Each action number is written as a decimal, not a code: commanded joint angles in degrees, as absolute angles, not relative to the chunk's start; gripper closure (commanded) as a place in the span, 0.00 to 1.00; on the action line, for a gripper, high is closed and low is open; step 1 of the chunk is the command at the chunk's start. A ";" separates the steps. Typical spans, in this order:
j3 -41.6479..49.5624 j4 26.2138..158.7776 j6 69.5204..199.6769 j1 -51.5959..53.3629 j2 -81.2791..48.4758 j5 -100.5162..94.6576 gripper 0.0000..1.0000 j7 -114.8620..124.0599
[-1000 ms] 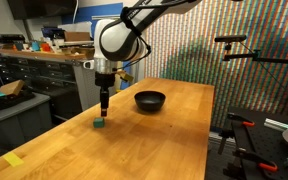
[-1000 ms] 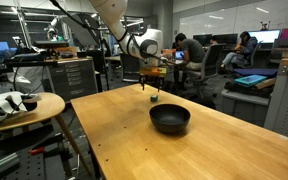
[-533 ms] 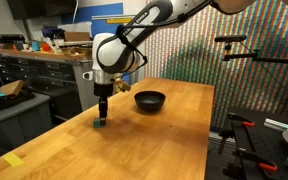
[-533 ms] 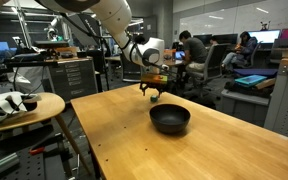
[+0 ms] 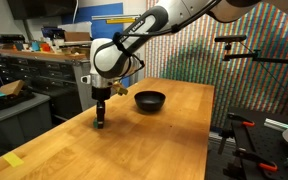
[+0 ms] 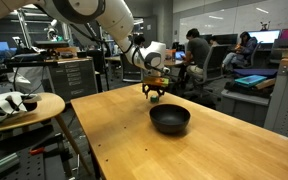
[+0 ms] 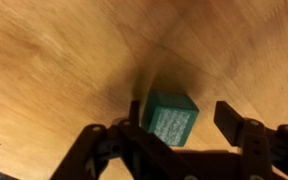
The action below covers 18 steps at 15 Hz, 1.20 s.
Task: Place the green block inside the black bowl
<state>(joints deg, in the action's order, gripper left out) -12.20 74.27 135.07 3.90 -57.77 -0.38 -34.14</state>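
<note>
Straddling the green block (image 7: 171,118) on the wooden bench (image 5: 134,145), the fingers (image 7: 229,118) stand wide, 1 on each side, not clamped. The black bowl (image 5: 150,100) sits nearby, apart from the block.

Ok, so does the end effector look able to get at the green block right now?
Probably yes. In the wrist view the green block sits on the bare table between the fingers of the open end effector, with nothing blocking it. The black bowl stands apart.
</note>
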 commanded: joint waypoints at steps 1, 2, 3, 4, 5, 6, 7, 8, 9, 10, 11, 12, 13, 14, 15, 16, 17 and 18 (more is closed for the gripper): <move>-11.90 70.28 132.89 4.42 -59.29 -1.79 0.54 -33.02; -11.75 70.23 132.93 4.46 -59.13 -2.02 0.63 -32.85; -11.62 70.26 132.97 4.44 -58.88 -2.12 0.69 -32.65; -11.43 70.19 133.00 4.48 -58.62 -2.25 0.78 -32.35; -11.26 70.05 133.02 4.52 -58.45 -2.36 0.82 -32.05; -11.10 69.81 133.05 4.55 -58.31 -2.45 0.78 -31.70; -10.86 69.60 133.07 4.63 -58.05 -2.65 0.79 -31.33; -10.66 69.33 133.00 4.70 -57.78 -2.88 0.78 -31.00; -10.42 69.08 133.12 4.76 -57.46 -3.20 0.78 -30.57; -10.11 69.07 133.41 4.78 -56.87 -3.58 0.79 -30.07; -9.81 69.12 133.78 4.81 -56.27 -3.76 0.79 -29.28; -9.48 69.20 133.96 4.83 -55.61 -4.01 0.79 -28.49; -8.96 69.70 134.30 4.90 -54.55 -4.58 0.79 -27.47; -8.56 70.07 134.31 4.90 -53.63 -4.98 0.79 -26.51; -8.14 70.85 134.38 4.75 -52.35 -5.16 0.79 -25.45; -7.57 71.63 134.79 4.69 -51.13 -5.47 0.79 -24.31; -7.06 72.19 134.85 4.62 -50.09 -5.60 0.79 -23.23; -6.33 73.15 135.35 4.60 -48.76 -5.82 0.79 -21.94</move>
<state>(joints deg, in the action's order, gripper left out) -8.56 69.58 134.63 4.05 -53.47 -4.34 -26.19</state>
